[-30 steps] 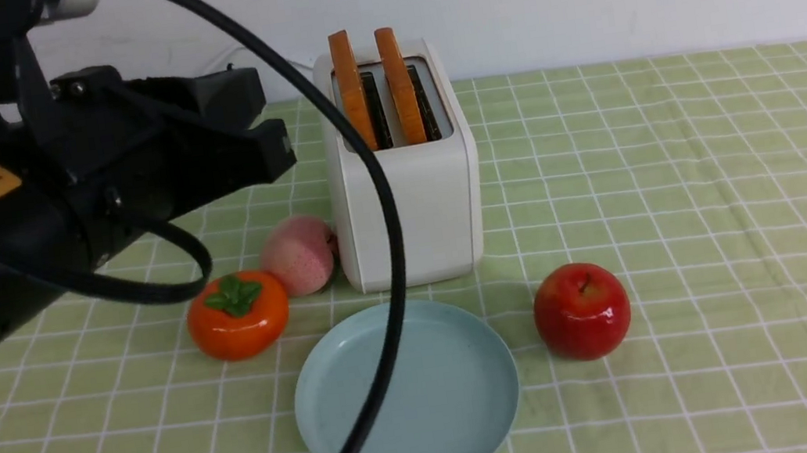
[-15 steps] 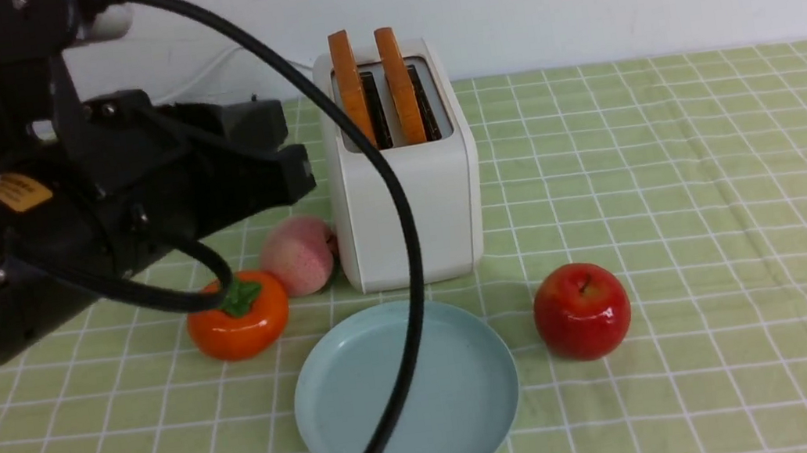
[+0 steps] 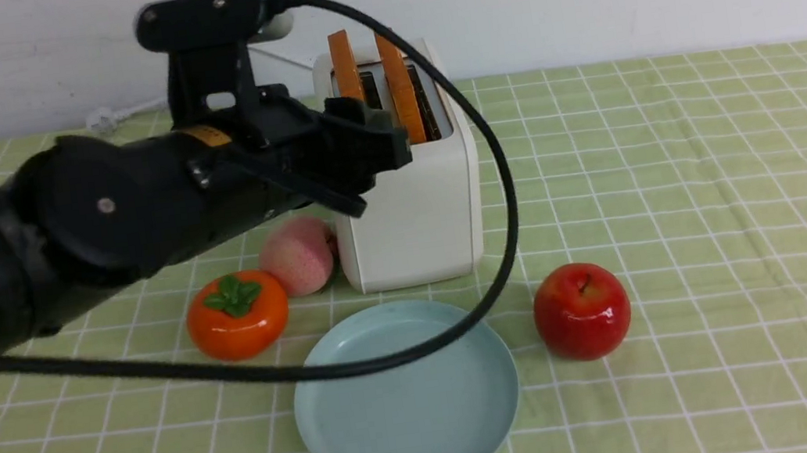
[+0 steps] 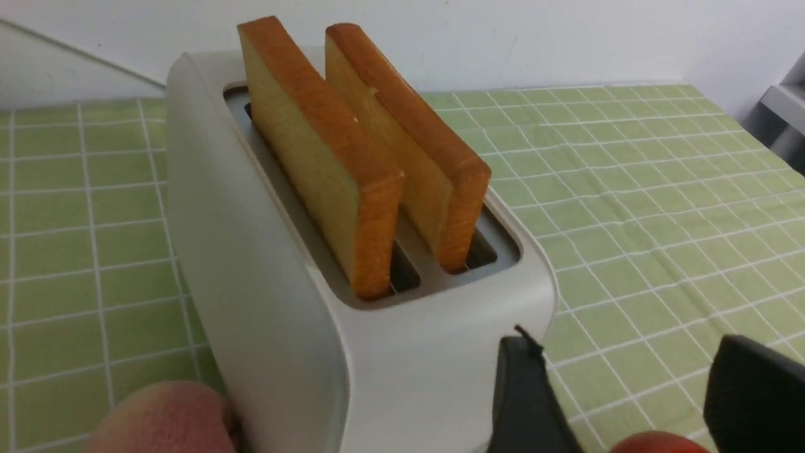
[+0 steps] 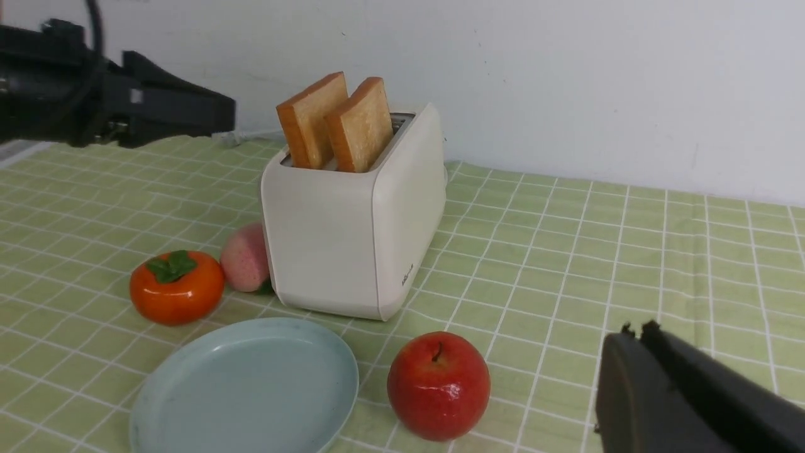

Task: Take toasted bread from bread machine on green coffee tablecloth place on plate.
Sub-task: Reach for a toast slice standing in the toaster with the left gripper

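Note:
Two slices of toasted bread [image 3: 348, 68] [image 4: 314, 145] [image 5: 311, 119] stand upright in the slots of the white bread machine [image 3: 416, 201] [image 4: 264, 302] [image 5: 339, 239] on the green coffee tablecloth [image 3: 681, 179]. The pale blue plate [image 3: 410, 415] [image 5: 245, 390] lies bare in front of the machine. My left gripper [image 3: 380, 174] [image 4: 629, 358] is open and empty. It hangs at the machine's near top corner, just below and in front of the slices, touching neither. My right gripper [image 5: 635, 330] is shut and empty, high over the cloth to the right of the apple; it is outside the front view.
An orange persimmon [image 3: 237, 315] and a pink peach [image 3: 299, 255] sit left of the bread machine. A red apple [image 3: 582, 310] sits right of the plate. The left arm's black cable [image 3: 391, 361] sags across the plate's far edge. A white wall stands behind.
My left arm has swung right and forward, from left of the bread machine to its near top corner. The gripper has opened. The toast, plate and fruit have not moved.

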You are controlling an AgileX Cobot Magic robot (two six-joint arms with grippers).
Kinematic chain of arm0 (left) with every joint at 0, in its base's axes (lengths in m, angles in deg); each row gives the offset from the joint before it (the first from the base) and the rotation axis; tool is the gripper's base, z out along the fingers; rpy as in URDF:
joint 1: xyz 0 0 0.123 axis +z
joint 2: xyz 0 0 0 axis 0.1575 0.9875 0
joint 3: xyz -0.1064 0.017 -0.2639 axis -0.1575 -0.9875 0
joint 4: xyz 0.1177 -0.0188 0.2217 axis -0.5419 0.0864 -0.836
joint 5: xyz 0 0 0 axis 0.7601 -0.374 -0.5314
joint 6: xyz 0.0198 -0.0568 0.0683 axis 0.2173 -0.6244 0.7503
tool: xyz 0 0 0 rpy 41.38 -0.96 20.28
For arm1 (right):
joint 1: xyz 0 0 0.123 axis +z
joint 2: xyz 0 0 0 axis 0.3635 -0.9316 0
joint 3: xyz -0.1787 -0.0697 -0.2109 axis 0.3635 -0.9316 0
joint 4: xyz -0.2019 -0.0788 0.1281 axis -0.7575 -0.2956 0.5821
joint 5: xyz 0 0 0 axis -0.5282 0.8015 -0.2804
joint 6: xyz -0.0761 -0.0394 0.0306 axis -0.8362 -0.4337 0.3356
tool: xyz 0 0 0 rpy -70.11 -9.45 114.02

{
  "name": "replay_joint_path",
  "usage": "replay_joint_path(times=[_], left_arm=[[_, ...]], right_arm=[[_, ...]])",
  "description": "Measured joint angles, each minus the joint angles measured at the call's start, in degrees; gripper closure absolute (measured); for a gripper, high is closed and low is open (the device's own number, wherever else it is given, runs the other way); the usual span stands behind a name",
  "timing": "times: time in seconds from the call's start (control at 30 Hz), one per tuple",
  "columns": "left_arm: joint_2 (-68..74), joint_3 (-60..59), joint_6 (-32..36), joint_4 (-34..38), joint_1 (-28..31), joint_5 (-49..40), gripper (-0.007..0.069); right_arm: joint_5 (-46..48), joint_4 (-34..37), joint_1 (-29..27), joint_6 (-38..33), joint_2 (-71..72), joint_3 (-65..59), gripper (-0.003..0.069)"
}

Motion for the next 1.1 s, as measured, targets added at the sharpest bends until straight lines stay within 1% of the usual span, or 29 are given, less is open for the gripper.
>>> replay_joint_path(times=[0.2, 0.3, 0.33, 0.43, 0.93, 1.0, 1.1], left_arm=[[7.3, 2.5, 2.6, 0.2, 0.0, 7.5, 0.0239], [8.8, 2.5, 2.8, 0.4, 0.0, 11.1, 0.0248], [9.8, 2.6, 2.8, 0.6, 0.1, 13.8, 0.0253], [11.1, 2.6, 2.8, 0.6, 0.1, 16.4, 0.0265], [17.5, 9.7, 1.9, -0.3, 0.1, 17.6, 0.0275], [18.9, 10.5, 2.6, -0.3, 0.1, 17.7, 0.0285], [20.7, 10.7, 4.1, -0.3, 0.1, 19.6, 0.0326]], right_arm=[[0.0, 0.0, 0.0, 0.0, 0.0, 0.0, 0.0657], [0.0, 0.0, 0.0, 0.0, 0.0, 0.0, 0.0657], [0.0, 0.0, 0.0, 0.0, 0.0, 0.0, 0.0657], [0.0, 0.0, 0.0, 0.0, 0.0, 0.0, 0.0656], [-0.1, 0.0, 0.0, 0.0, 0.0, 0.0, 0.0656], [-0.1, 0.0, 0.0, 0.0, 0.0, 0.0, 0.0656], [-0.1, -0.1, 0.0, 0.0, 0.0, 0.0, 0.0656]])
